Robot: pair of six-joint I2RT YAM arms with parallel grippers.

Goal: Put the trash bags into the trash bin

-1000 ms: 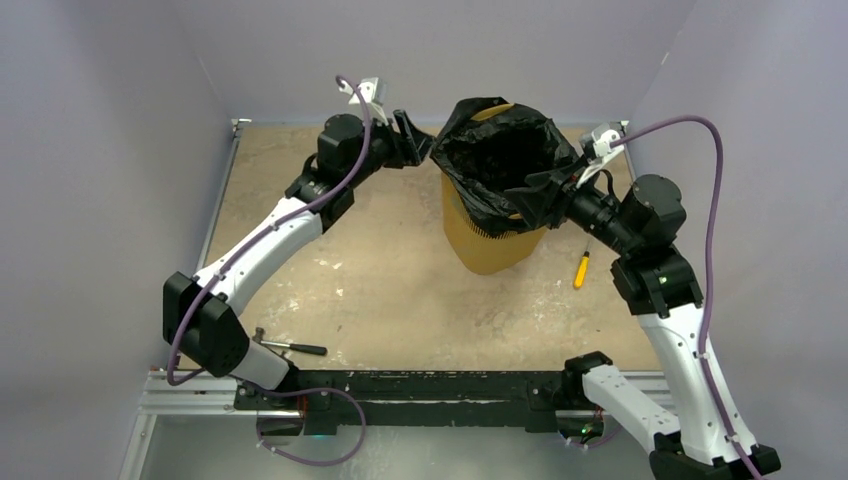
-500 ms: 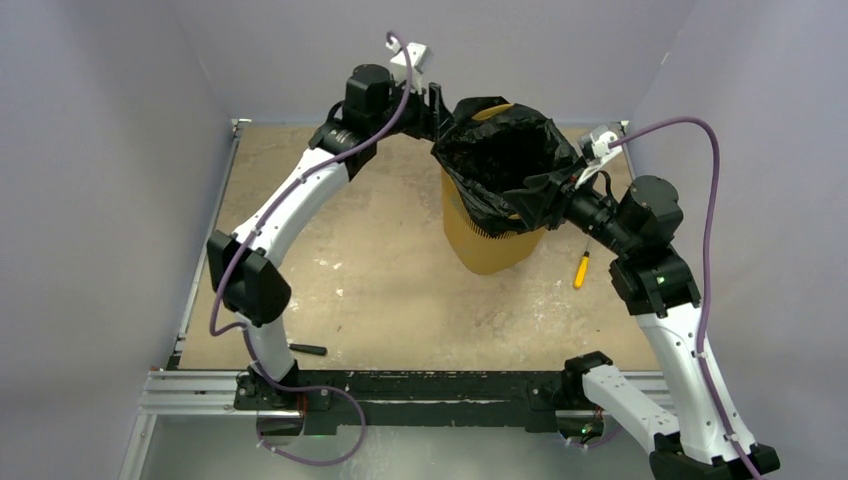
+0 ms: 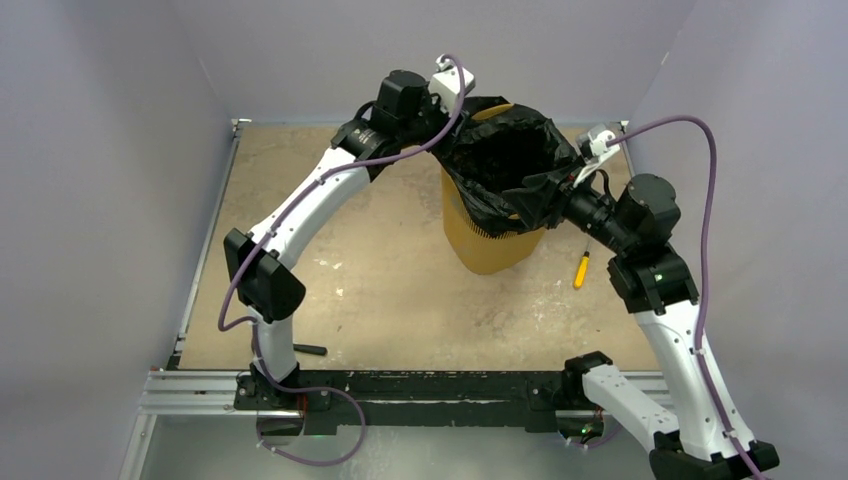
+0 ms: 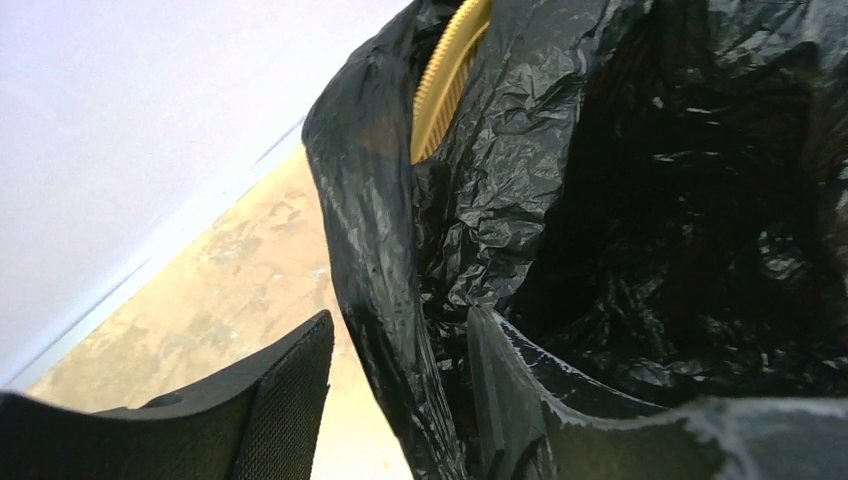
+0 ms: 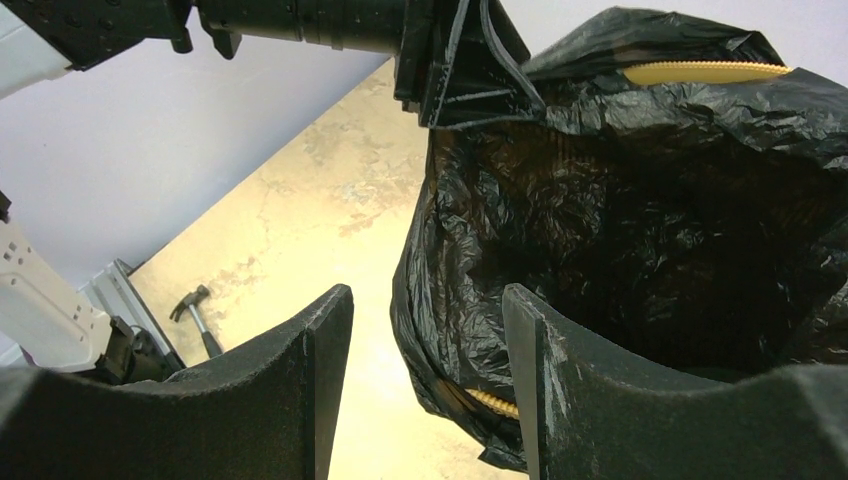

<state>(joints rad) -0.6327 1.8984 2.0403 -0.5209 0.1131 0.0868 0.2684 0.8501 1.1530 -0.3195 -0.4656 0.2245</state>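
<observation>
Top external view: the trash bin is seen upright on the worktop, toward its far side, between the two arms.
Trash bag: the trash bag is seated inside the trash bin, with its glossy black film opened out and folded over the rim. A short stretch of yellow rim is exposed at the far side of the trash bin.
Left tool: the left tool is placed at the far-left corner of the trash bin's rim.
Left wrist view: the fingers are parted moderately, and the hanging edge of film is passed between them. The film is touched by the finger on the trash bin's inner side. A strip of worktop is seen between the film and the outer finger, so nothing is clamped.
Right tool: the right tool is set at the near-right corner of the trash bin's rim, its fingers in plain view in front of the film.
Right wrist view: its fingers are spread moderately wide astride the film-covered rim. A gap is seen beside the outer finger, so no grip is made.
Screwdriver: a yellow-handled screwdriver is laid on the worktop to the right of the trash bin, apart from it.
Hammer: a hammer is laid well to the near-left of the trash bin.
</observation>
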